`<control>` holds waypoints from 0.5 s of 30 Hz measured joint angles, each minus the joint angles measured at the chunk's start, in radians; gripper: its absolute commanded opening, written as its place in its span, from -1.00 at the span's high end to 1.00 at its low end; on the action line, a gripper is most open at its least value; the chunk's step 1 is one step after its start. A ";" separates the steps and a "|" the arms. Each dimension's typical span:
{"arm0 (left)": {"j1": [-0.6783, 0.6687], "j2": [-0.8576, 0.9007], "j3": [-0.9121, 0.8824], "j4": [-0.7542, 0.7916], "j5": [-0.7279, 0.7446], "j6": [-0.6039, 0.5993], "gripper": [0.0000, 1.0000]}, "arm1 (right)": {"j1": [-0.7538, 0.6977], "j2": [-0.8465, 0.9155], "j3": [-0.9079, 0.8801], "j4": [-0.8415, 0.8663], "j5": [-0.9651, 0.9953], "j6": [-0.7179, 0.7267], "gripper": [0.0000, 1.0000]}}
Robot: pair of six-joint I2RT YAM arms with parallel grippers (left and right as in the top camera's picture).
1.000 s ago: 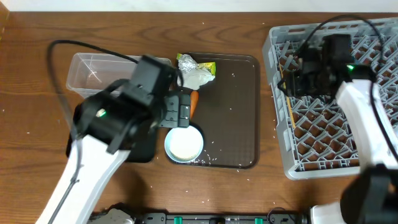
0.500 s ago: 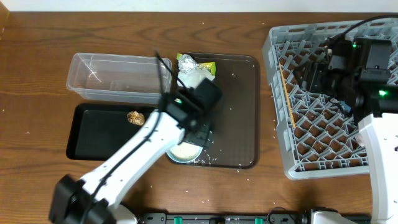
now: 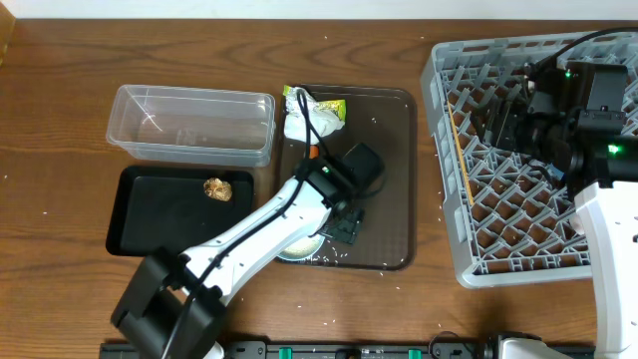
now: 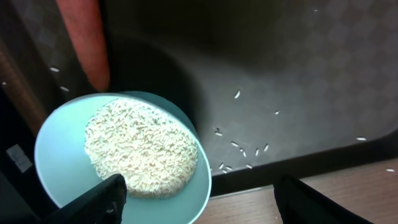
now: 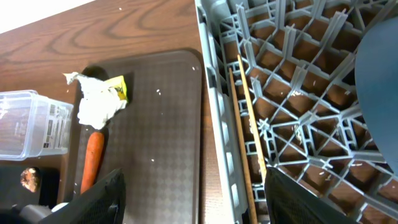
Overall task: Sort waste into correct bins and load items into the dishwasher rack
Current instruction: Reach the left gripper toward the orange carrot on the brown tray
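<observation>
From overhead, my left arm [image 3: 261,231] covers most of the bowl [image 3: 299,249] and all but an orange tip, probably the carrot stick [image 3: 313,152]. The edge of my right wrist view cuts off the plate [image 5: 380,68].

A brown serving tray [image 3: 389,150] rests on the wooden table [image 3: 60,60].

You've got the pale-blue bowl [image 4: 53,155] upright and full of white rice at the serving tray's [image 3: 389,179] front-left, loose rice grains [image 4: 239,149] beside it. Behind it lies the carrot stick [image 5: 92,163], then the crumpled wrapper [image 3: 314,115]. The brown lump [image 3: 215,187] sits in the black tray [image 3: 150,234], with the clear tub [image 3: 189,125] behind. The chopsticks [image 5: 250,115] lie flat in the rack [image 3: 518,229], where the dark-blue plate [image 5: 380,68] stands on edge.
</observation>
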 measured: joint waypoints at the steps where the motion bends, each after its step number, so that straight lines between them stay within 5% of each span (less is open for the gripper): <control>1: 0.000 0.005 0.000 0.002 0.000 0.000 -0.54 | 0.000 0.000 0.000 -0.001 0.000 0.000 -0.29; 15: 0.064 0.008 0.000 0.220 -0.101 0.098 -0.52 | 0.000 0.000 0.000 -0.037 0.000 0.001 -0.30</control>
